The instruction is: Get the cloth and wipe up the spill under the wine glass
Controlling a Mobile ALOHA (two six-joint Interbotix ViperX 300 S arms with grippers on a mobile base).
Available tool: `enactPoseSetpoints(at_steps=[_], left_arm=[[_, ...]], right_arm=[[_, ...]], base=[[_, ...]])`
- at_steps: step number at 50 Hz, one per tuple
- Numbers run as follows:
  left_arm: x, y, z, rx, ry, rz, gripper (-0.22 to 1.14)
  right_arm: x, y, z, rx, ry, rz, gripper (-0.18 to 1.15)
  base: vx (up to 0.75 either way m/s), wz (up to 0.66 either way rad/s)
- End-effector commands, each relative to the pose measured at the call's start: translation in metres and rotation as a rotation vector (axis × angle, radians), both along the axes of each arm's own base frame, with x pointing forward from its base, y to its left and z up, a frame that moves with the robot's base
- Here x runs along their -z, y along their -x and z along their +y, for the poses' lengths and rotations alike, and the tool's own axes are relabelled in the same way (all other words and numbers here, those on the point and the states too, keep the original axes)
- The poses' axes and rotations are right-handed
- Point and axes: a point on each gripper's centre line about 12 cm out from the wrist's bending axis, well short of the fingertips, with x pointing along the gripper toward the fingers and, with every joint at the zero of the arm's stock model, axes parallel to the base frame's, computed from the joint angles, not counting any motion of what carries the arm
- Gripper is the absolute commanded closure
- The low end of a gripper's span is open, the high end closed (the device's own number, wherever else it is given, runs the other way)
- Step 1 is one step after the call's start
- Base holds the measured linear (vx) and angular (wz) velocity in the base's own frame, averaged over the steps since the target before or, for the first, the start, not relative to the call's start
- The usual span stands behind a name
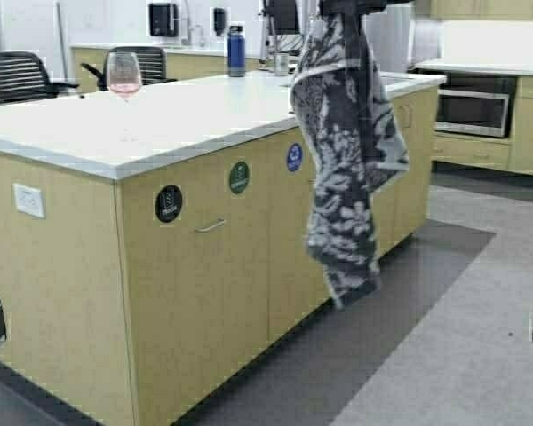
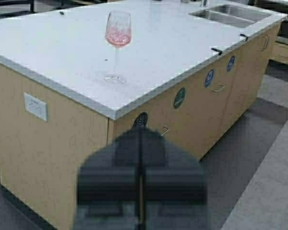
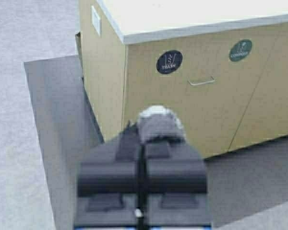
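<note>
From the high view, we have the cloth (image 1: pixel 348 160) hanging in a long fold from the right gripper (image 1: pixel 354 7), which sits at the very top edge of the frame, so the pincer itself is barely seen there. The wine glass (image 1: pixel 124 76) stands on the counter (image 1: pixel 160 120) well to the left of that pincer and farther off.

In the left wrist view, the left gripper (image 2: pixel 141 184) has its 2 jaws pressed together on nothing, held out in front of the cabinet face. The wine glass (image 2: pixel 117 45) stands beyond and above it, upright, pink liquid in its bowl. We cannot make out a spill around its foot.

In the right wrist view, the right gripper (image 3: pixel 142 165) is clamped on a bunched tuft of the cloth (image 3: pixel 157 125), just past its tips. The cabinet (image 3: pixel 201 100) lies beyond, near.

We judge the fetching done and the carry under way. Next, we think, the glass must be lifted clear by the free pincer, and the cloth brought over the counter to wipe beneath it.
</note>
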Motion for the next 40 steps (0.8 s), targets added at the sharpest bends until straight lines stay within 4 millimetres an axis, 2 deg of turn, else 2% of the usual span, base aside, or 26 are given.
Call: enactPoseSetpoints(at_steps=[1, 11, 25, 33, 40], left_arm=[[-0.010, -0.010, 0.000, 0.000, -0.006, -0.018, 0.89], [-0.021, -0.026, -0.001, 0.008, -0.027, -0.022, 0.89], [-0.019, -0.058, -0.003, 0.013, -0.018, -0.016, 0.89], [-0.035, -0.084, -0.024, 0.088, -0.028, -0.052, 0.89], [-0.029, -0.111, -0.041, 0.137, -0.039, -0.017, 0.89]], right_arm=[[-0.017, 0.000, 0.001, -0.004, -0.030, -0.048, 0.90], [-0.018, 0.000, 0.001, -0.001, -0.034, -0.051, 0.90], [-0.028, 0.003, 0.000, -0.004, -0.052, -0.076, 0.90], [-0.035, 0.012, 0.008, -0.037, -0.063, -0.092, 0.90], [-0.035, 0.015, 0.011, -0.051, -0.064, -0.092, 0.90]], base=[[0.18, 0.06], [0.24, 0.04], [0.29, 0.04], [0.30, 0.10], [0.30, 0.15]])
